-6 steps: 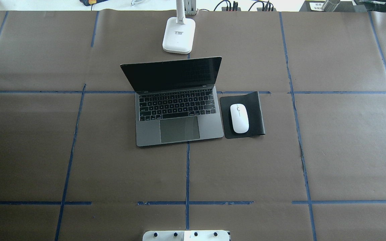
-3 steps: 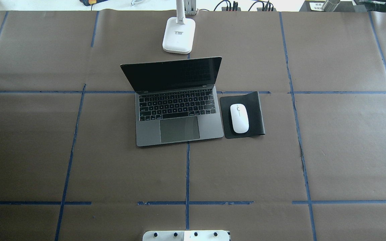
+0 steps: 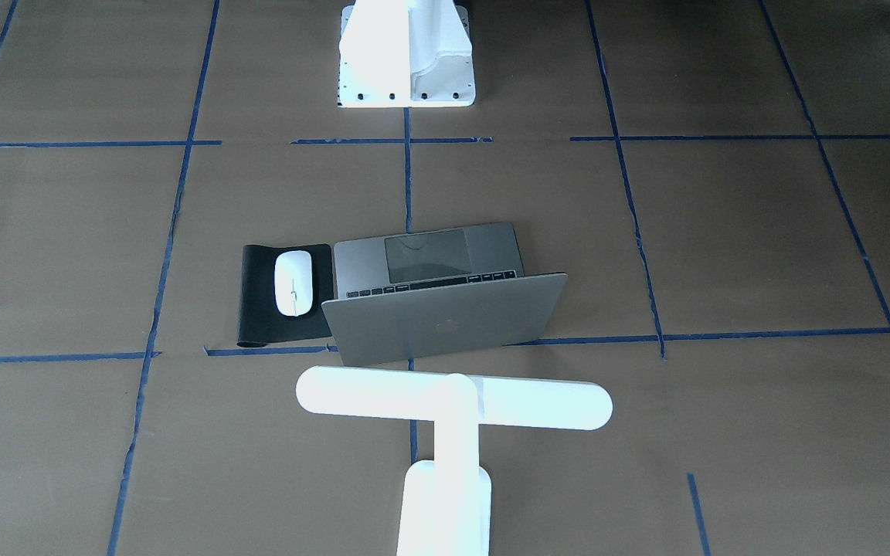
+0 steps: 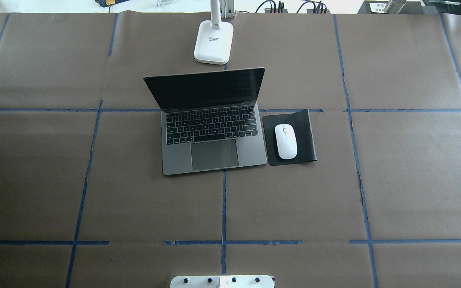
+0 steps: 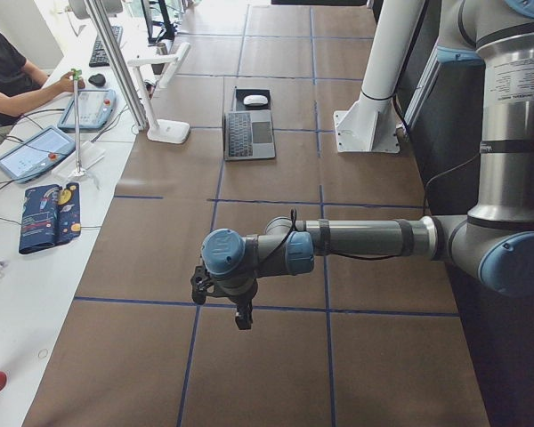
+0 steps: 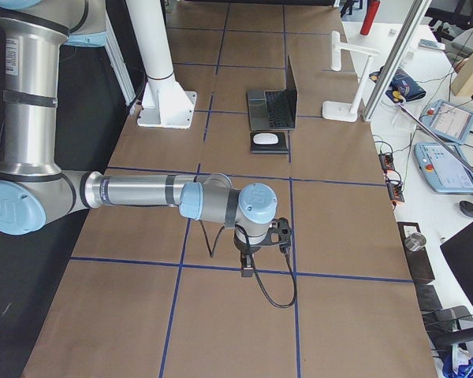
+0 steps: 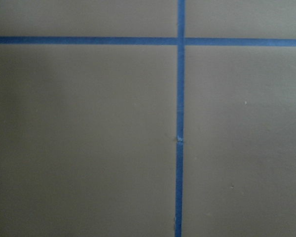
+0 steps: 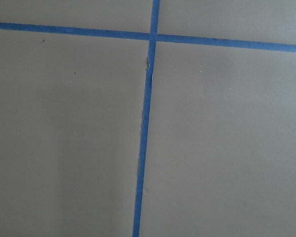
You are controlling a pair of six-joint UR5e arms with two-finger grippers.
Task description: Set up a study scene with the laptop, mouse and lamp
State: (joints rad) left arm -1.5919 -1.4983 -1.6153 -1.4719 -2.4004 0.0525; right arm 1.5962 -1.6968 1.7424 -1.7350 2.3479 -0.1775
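Observation:
The open grey laptop [image 4: 214, 136] stands mid-table, screen dark, and shows from behind in the front view [image 3: 445, 309]. The white mouse [image 4: 285, 141] lies on a black mouse pad [image 4: 306, 132] touching the laptop's right side. The white lamp [image 4: 213, 42] stands behind the laptop, its bar head [image 3: 453, 398] over the lid's far side. My left gripper [image 5: 238, 313] hangs over bare table far to the left; my right gripper [image 6: 247, 268] hangs far to the right. Both show only in the side views, so I cannot tell whether they are open or shut. The wrist views show only brown paper and blue tape.
The white robot pedestal [image 4: 222, 281] sits at the near edge. Blue tape lines cross the brown table cover. A side bench with tablets [image 5: 44, 151] and a seated person [image 5: 9, 71] runs along the far edge, with metal posts [image 5: 125, 71] beside the lamp.
A dark part of the left arm at the overhead view's left edge one second ago has moved out of that view. The laptop, mouse and lamp have not moved.

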